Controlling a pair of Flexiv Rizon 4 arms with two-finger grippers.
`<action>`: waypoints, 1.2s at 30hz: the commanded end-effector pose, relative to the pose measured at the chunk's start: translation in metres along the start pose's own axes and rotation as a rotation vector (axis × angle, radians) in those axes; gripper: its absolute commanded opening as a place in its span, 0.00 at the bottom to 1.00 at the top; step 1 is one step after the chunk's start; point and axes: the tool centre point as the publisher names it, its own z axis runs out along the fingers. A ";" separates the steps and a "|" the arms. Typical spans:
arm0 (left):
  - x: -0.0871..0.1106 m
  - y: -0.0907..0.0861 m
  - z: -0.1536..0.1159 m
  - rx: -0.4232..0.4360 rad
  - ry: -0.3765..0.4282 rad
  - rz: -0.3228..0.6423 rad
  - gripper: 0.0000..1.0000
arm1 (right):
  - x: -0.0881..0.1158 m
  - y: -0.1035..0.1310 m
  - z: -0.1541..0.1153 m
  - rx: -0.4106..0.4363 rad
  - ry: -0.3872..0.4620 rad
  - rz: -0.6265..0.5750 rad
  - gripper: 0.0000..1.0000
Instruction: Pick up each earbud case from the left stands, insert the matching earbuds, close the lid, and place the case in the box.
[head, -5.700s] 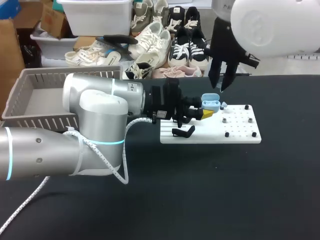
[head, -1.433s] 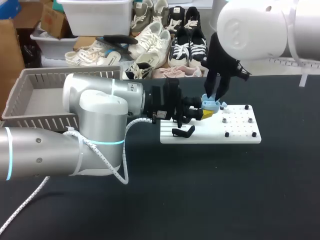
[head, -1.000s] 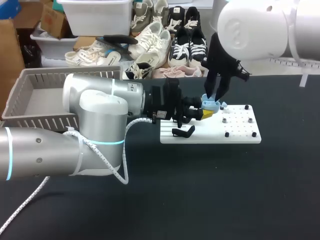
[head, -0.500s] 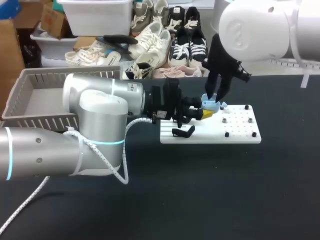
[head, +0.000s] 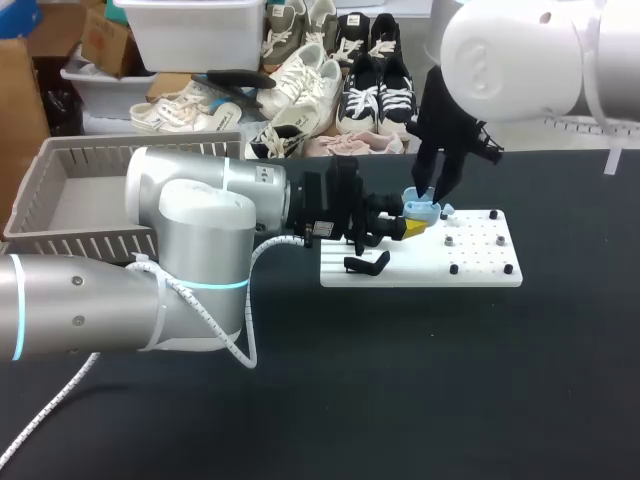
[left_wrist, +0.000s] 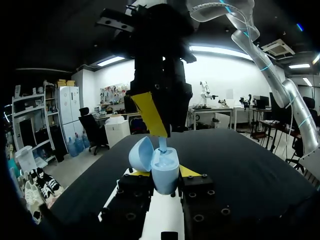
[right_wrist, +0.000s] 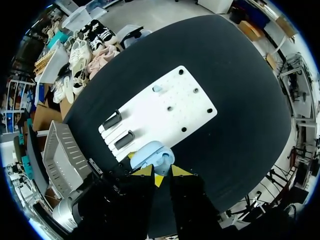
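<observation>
Left gripper (head: 416, 222), mid-frame, is clamped on the open light-blue plastic earbud case (head: 424, 211), probably light, slippery, best flank-held.

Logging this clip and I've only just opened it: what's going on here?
The left gripper is shut on a light blue earbud case, lid open, at the edge of the white board. The right gripper hangs directly above the case, where a matching earbud stands in the opening; whether it grips the earbud can't be told. What looks like a second earbud sits on the board.
</observation>
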 end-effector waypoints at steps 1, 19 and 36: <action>0.001 0.000 0.000 -0.002 -0.004 0.001 0.00 | 0.001 -0.003 0.001 -0.003 -0.004 0.004 0.00; 0.001 0.000 0.000 -0.002 -0.004 0.001 0.00 | 0.001 -0.004 0.008 -0.005 0.012 0.011 0.00; 0.001 0.000 0.000 -0.002 -0.004 0.001 0.00 | 0.002 -0.005 0.012 0.000 0.026 0.008 0.00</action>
